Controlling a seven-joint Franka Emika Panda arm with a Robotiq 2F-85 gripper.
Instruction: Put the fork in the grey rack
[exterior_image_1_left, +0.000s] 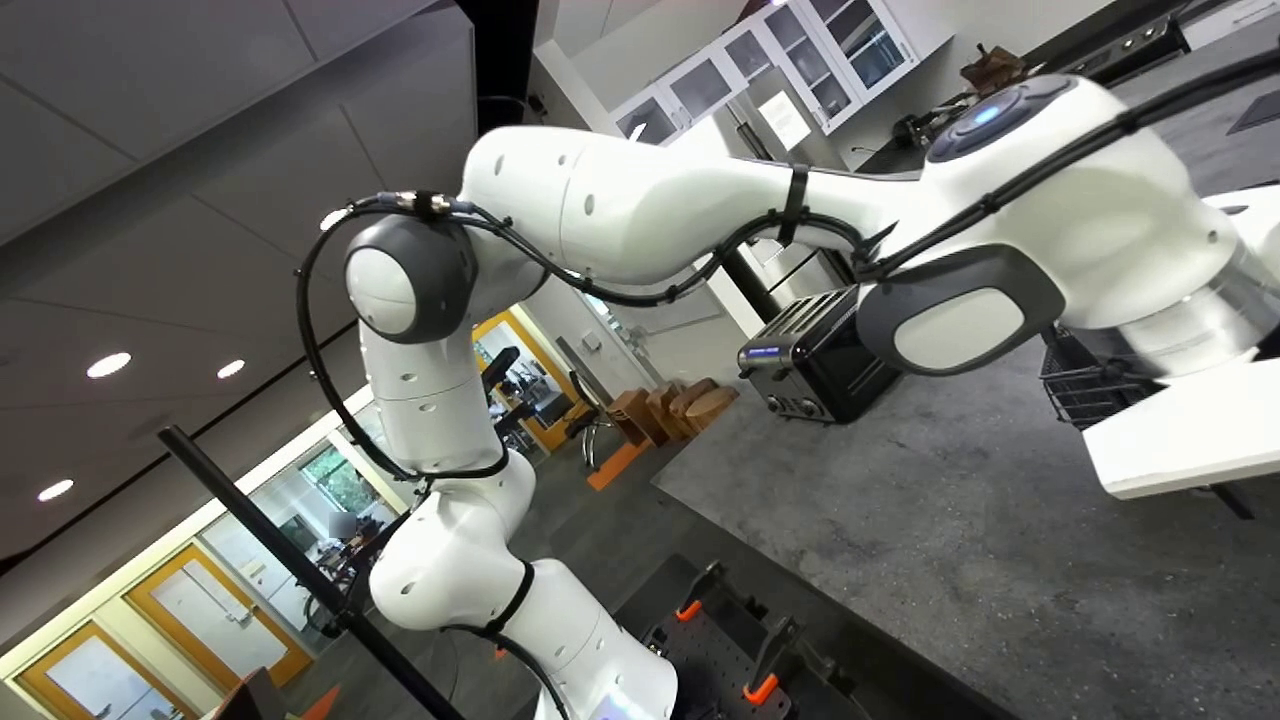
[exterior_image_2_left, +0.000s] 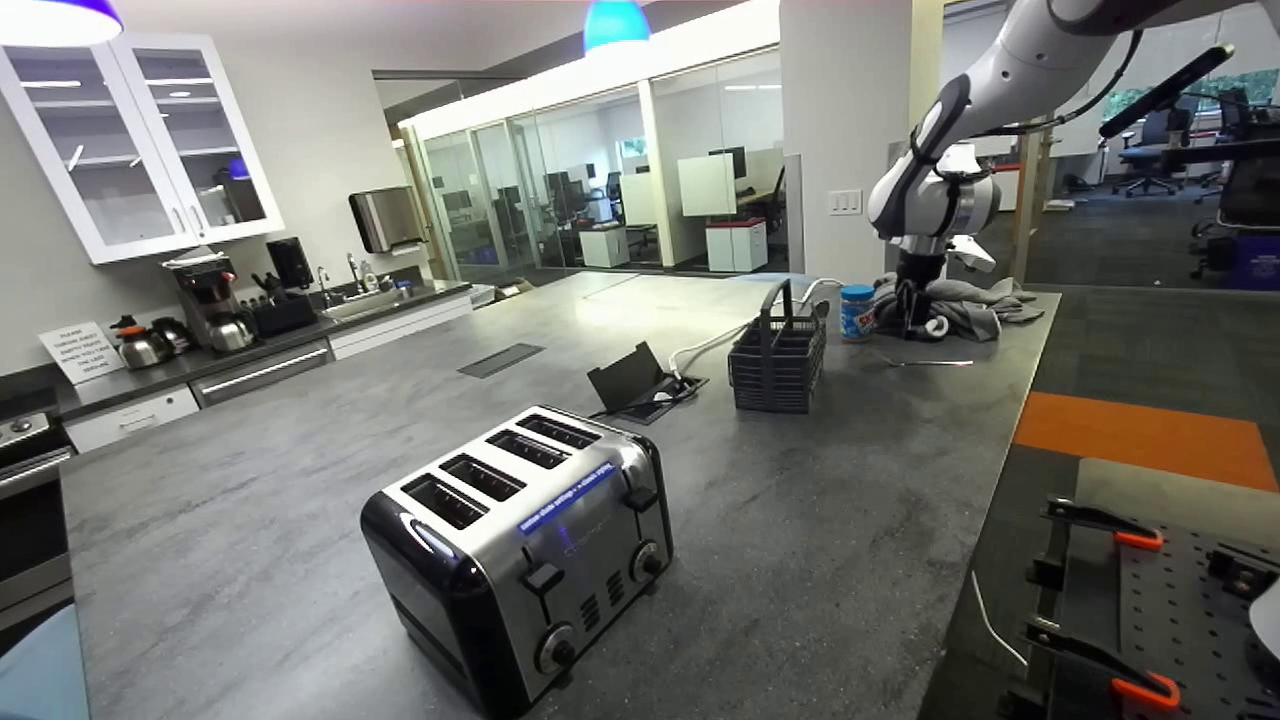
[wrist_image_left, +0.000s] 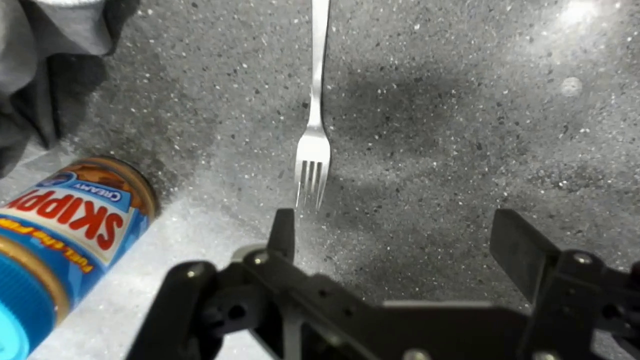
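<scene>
A silver fork lies flat on the grey counter in the wrist view, tines toward my gripper. It also shows in an exterior view. My gripper is open and empty above the counter. The fork's tine tips are just ahead of the left finger, slightly inside it, and no finger touches the fork. In an exterior view the gripper points down beside the fork. The dark grey rack with a tall handle stands upright on the counter; in an exterior view it is partly hidden behind the arm.
A Skippy jar lies close to the gripper's left in the wrist view; it also stands between rack and gripper. A grey cloth is bunched behind the gripper. A toaster and an open outlet lid are on the counter.
</scene>
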